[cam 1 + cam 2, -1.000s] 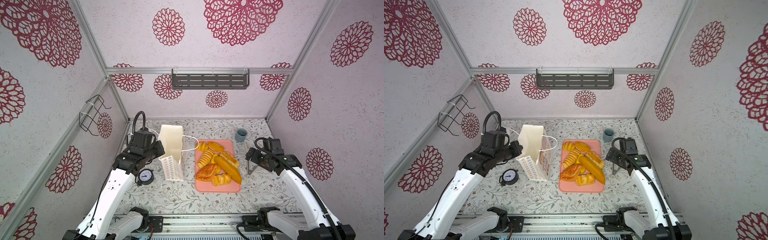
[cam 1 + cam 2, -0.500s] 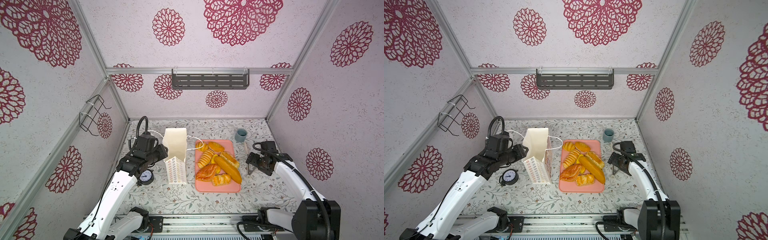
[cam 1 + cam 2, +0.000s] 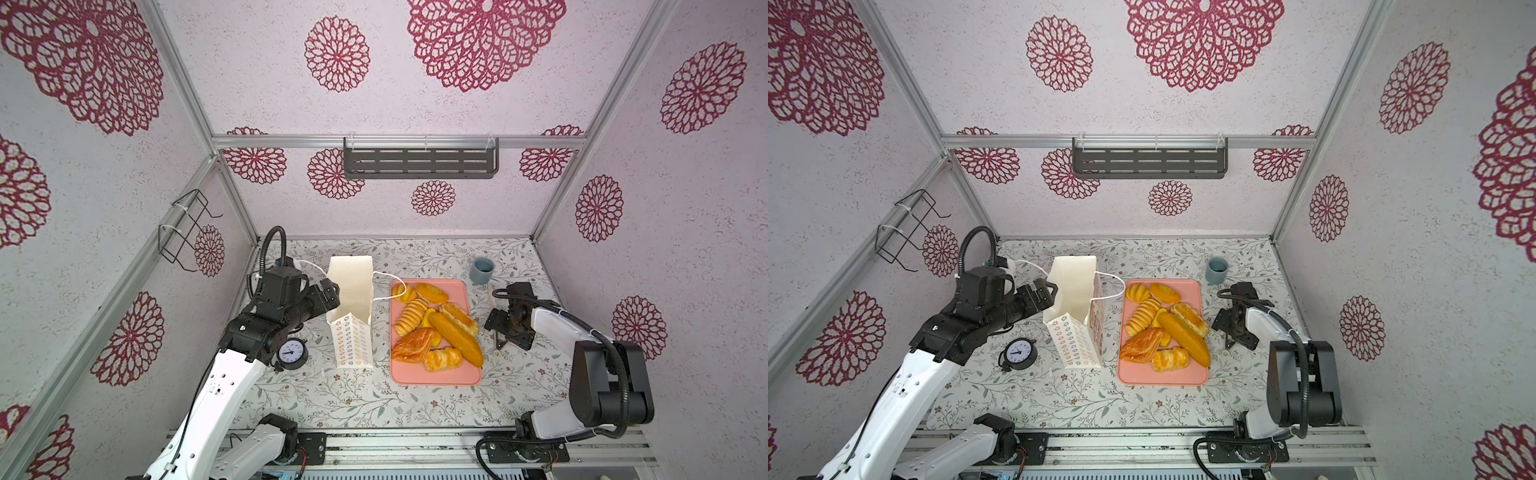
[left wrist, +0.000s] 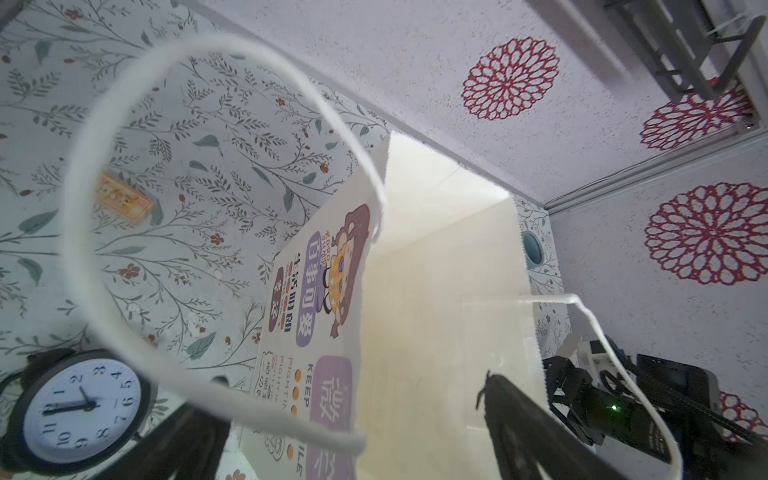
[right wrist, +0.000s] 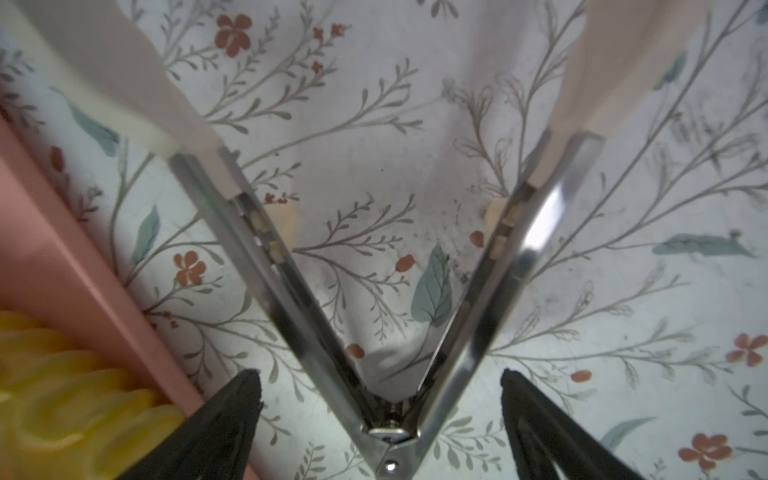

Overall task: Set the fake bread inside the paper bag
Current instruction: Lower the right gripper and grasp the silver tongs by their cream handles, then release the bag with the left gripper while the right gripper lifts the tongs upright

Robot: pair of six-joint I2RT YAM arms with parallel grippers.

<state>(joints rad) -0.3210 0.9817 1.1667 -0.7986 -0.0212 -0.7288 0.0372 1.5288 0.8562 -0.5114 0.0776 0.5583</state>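
On pink tray [image 3: 432, 376]: fake bread [image 3: 455, 336] heaped; paper bag [image 3: 351, 291] upright beside; left hand [image 3: 330, 296], right hand [image 5: 378, 376] open.

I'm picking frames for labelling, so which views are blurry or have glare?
Left wrist view: the paper bag's cord handle is close and blurred, the clock readable. Right wrist view: glare on the tongs, the fake bread soft. Both top views: evenly lit, sharp.

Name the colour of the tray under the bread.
Pink; the tray shows best in a top view.
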